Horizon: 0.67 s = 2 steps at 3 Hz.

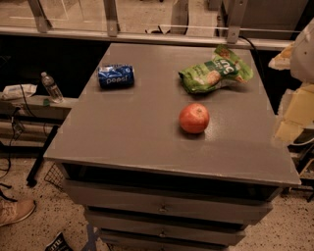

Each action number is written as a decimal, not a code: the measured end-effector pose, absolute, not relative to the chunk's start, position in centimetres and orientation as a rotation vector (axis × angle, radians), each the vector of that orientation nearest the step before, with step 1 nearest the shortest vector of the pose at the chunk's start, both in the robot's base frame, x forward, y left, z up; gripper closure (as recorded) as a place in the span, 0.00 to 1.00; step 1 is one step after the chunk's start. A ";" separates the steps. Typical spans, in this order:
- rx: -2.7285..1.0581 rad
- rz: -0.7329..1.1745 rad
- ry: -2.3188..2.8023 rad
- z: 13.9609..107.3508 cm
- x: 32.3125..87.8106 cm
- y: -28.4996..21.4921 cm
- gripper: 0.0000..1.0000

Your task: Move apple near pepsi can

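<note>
We see the apple (194,118) resting on the grey worktop (137,137). The pepsi can (116,76) lies on its side behind and well left of the apple, and a green snack bag (216,71) sits behind the apple. Right of the apple, past the worktop's edge, hangs the pale tool (297,110); it is open.

This is looking like a robot lab or office test area: a grey drawer cabinet (147,132) is standing on speckled floor (29,230), cables (10,162) are trailing at left, a glass rail (147,14) is running behind, and the gripper (290,125) is hanging at the right edge.
</note>
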<state>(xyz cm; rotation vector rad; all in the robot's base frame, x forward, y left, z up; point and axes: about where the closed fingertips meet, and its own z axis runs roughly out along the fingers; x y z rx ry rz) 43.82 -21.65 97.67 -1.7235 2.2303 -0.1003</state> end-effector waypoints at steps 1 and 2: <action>-1.723 -0.100 2.230 97.7 43.8 -21.6 0.00; -1.575 0.042 2.189 96.1 45.2 -20.2 0.00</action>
